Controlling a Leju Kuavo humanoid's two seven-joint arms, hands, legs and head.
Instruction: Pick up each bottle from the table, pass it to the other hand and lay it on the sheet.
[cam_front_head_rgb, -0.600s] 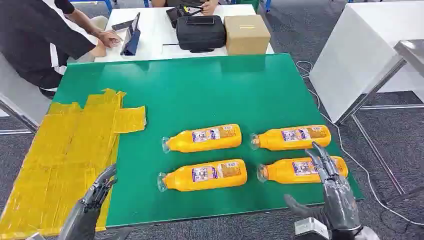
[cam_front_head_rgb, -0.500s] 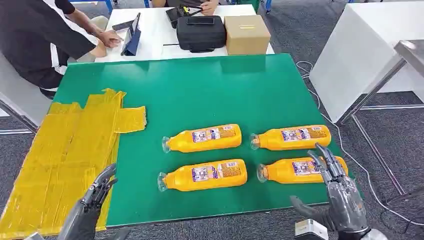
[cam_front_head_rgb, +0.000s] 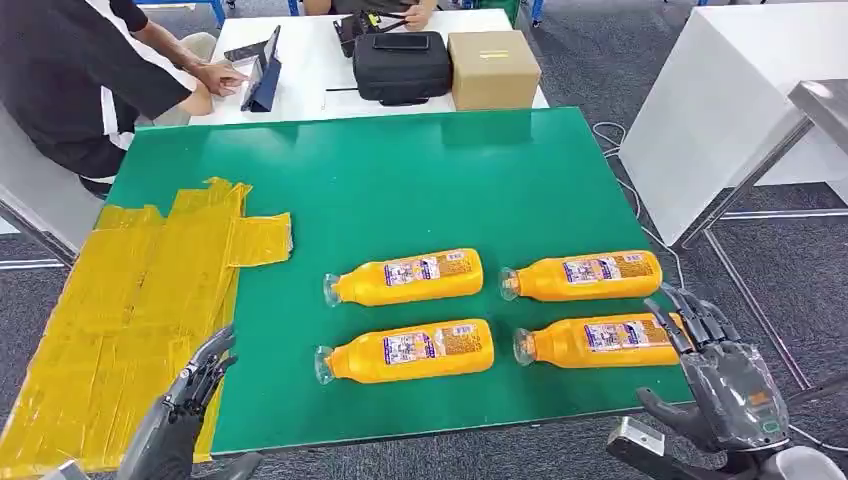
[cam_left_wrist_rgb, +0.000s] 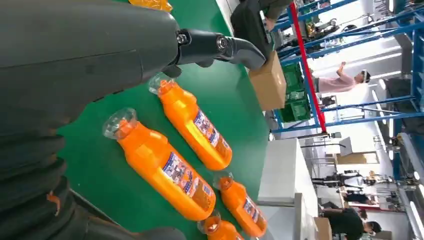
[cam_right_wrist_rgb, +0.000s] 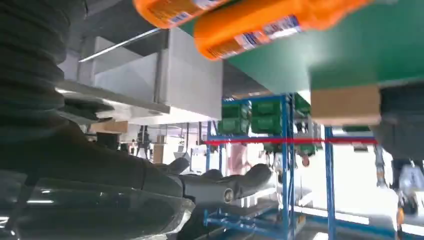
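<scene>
- At the lower right of the head view, the right hand (cam_front_head_rgb: 728, 380) is seen spread and empty, just beside the near right bottle (cam_front_head_rgb: 600, 340).
- At lower left, the left hand (cam_front_head_rgb: 190, 395) is held empty, fingers apart, over the yellow sheet (cam_front_head_rgb: 120, 310).
- Four bottles are laid on the green table (cam_front_head_rgb: 400, 180).

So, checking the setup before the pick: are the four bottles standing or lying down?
Lying down. All four bottles rest on their sides on the green table, caps pointing toward the yellow sheet.
</scene>
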